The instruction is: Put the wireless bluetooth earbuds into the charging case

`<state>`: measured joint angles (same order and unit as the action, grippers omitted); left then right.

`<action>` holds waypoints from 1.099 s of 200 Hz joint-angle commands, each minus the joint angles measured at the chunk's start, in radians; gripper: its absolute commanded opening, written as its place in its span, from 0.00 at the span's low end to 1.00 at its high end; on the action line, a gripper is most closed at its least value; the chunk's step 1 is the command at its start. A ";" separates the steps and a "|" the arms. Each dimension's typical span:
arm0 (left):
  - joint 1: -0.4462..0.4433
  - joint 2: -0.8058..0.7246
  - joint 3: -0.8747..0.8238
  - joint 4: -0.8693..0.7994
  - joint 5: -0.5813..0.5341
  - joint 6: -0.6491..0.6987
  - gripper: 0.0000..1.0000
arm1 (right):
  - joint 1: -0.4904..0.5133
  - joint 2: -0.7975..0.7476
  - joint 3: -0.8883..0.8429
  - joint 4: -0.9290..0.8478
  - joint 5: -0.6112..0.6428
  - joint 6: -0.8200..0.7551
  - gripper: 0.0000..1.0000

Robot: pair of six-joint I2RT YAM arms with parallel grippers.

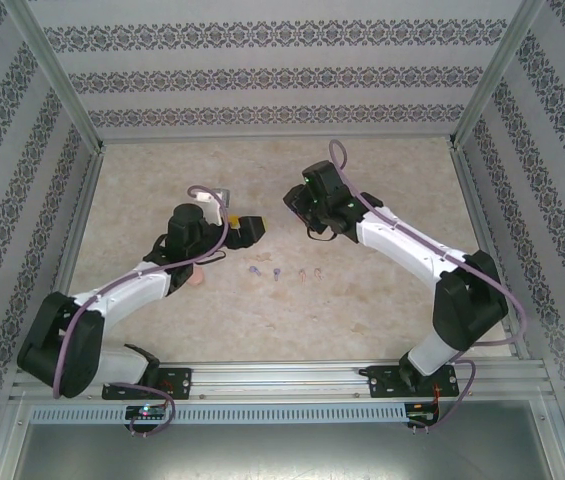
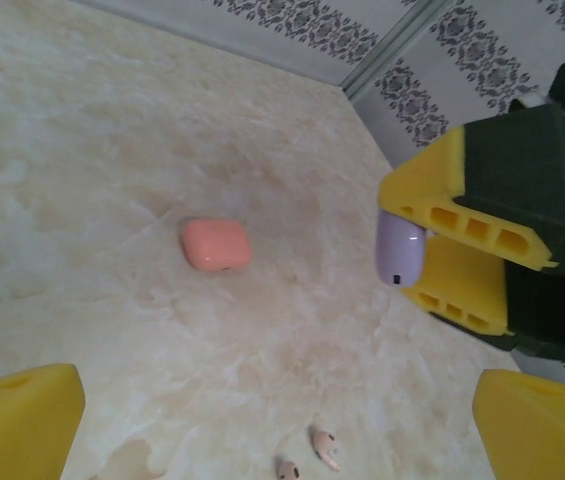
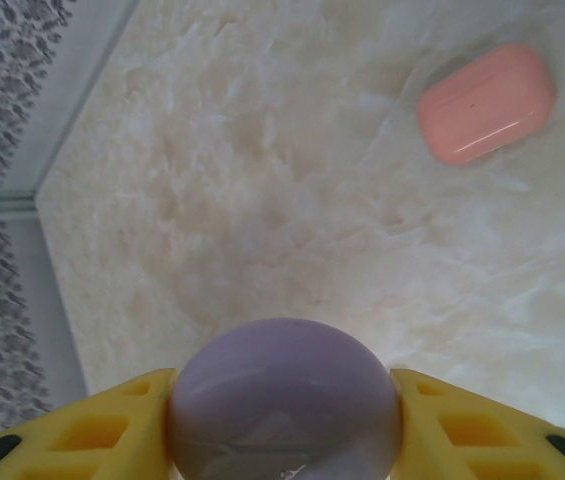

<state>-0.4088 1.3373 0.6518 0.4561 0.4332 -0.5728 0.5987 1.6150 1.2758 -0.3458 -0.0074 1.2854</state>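
Right gripper (image 3: 284,435) is clenched on a lilac rounded plastic charging case (image 3: 284,385). Its yellow fingers (image 3: 462,420) press on both sides, and the case is held clear of the beige marble-look table (image 3: 262,200). The lid looks closed. In the left wrist view the same lilac case sits between the right gripper's yellow pads, at the right of the scene.

Left gripper (image 2: 277,415) is released, with jaws wide apart and nothing between them, hovering over the table.

A salmon-pink rounded plastic charging case (image 2: 215,244) lies flat on the table, lid closed. It is closer in than the left gripper and apart from both grippers.

The tiny short-stemmed plastic earbuds (image 1: 275,273) lie loose in a row on the table, on the near side of both grippers, between the two arms. Two purplish ones are on the left and two pinkish ones on the right. The left wrist view shows the pinkish pair (image 2: 324,447) just beside each other, under the open jaws.
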 commanded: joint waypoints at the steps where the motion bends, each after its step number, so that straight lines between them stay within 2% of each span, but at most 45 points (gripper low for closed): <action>1: 0.017 0.036 -0.003 0.169 0.070 -0.039 0.99 | 0.016 0.037 0.047 0.069 0.037 0.158 0.44; 35: 0.037 0.105 0.017 0.249 0.140 -0.058 1.00 | 0.017 0.107 0.097 0.120 -0.017 0.236 0.44; 61: 0.060 0.159 0.040 0.301 0.192 -0.079 0.96 | 0.018 0.131 0.118 0.157 -0.042 0.272 0.44; 117: 0.089 0.247 0.091 0.378 0.256 -0.107 0.75 | 0.028 0.132 0.110 0.198 -0.075 0.296 0.44; 220: 0.089 0.348 0.169 0.435 0.253 -0.138 0.59 | 0.060 0.149 0.112 0.229 -0.092 0.302 0.44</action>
<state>-0.3305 1.6699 0.7818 0.8185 0.6735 -0.6987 0.6464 1.7439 1.3613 -0.1421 -0.0925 1.5742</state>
